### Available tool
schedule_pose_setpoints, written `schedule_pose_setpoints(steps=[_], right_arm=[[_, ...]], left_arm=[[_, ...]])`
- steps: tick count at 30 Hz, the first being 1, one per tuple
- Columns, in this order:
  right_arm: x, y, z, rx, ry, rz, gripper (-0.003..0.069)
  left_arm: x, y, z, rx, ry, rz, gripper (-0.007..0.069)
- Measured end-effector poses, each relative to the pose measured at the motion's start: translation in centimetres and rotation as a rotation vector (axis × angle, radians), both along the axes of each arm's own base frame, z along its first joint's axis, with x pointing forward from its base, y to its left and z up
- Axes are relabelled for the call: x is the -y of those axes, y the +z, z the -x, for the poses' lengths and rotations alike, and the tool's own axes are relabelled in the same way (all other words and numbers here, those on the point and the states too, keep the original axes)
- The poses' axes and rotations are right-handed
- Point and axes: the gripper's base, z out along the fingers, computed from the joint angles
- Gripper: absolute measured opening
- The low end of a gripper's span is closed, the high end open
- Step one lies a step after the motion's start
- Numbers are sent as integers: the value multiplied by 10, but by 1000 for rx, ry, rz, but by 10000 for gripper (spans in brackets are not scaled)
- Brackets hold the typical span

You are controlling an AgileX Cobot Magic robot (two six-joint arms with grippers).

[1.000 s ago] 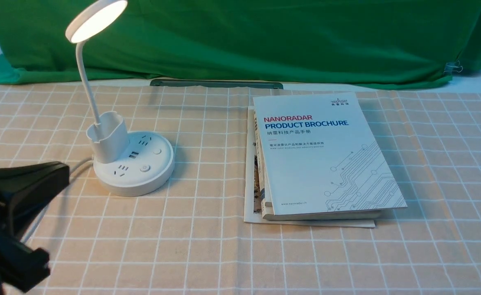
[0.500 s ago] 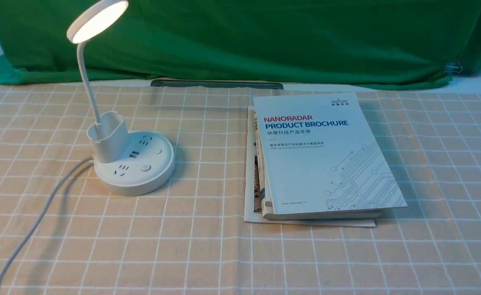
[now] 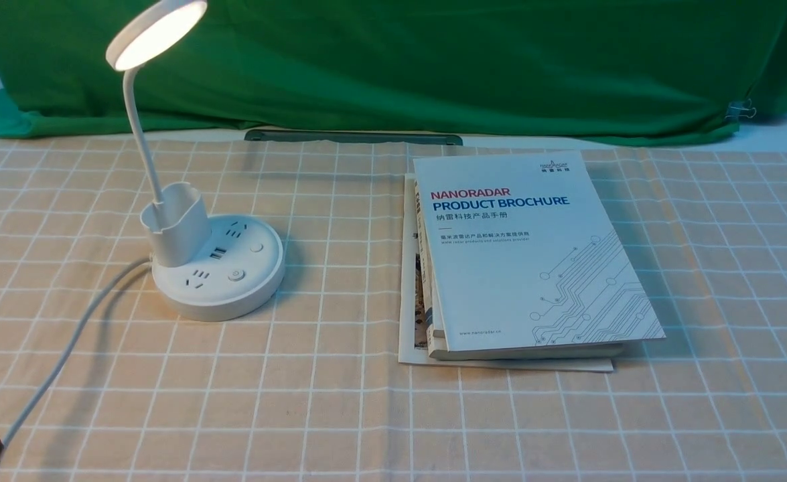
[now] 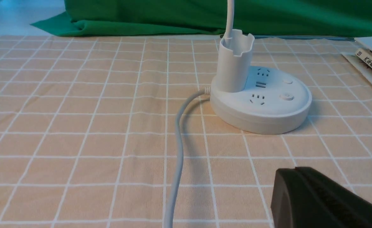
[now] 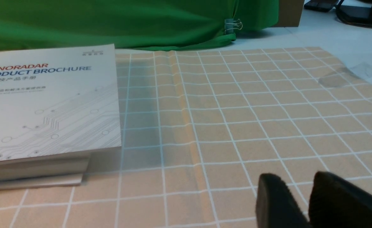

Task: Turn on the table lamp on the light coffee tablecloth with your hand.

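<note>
Front view: table lamp (image 3: 216,264) lit, task judged done; left fingers (image 4: 318,199) shut, empty, right fingers (image 5: 312,198) released, empty; keep clear.

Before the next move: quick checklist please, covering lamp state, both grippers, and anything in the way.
1. table lamp lit: ok, head glows.
2. Lamp upright on the light coffee tablecloth: ok.
3. left gripper clear of the lamp base: ok; jaw state: shut, empty.
4. right gripper empty: ok, open, nothing between its fingers.
5. cord clear of the left gripper: cannot tell, it runs toward it.
6. brochure stack flat, apart from the lamp: ok.
</note>
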Motion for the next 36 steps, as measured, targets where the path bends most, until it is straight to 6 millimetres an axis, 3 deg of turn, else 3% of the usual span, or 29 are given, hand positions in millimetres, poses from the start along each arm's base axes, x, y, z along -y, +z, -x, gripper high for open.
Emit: schedule_pose_setpoints(steps=[7,36], right_arm=[[0,0,0,0,0,0,238],[0,0,0,0,0,0,238]], left_arm=[[0,8,-1,84,3,2,1],[0,8,-1,88,3,1,1]])
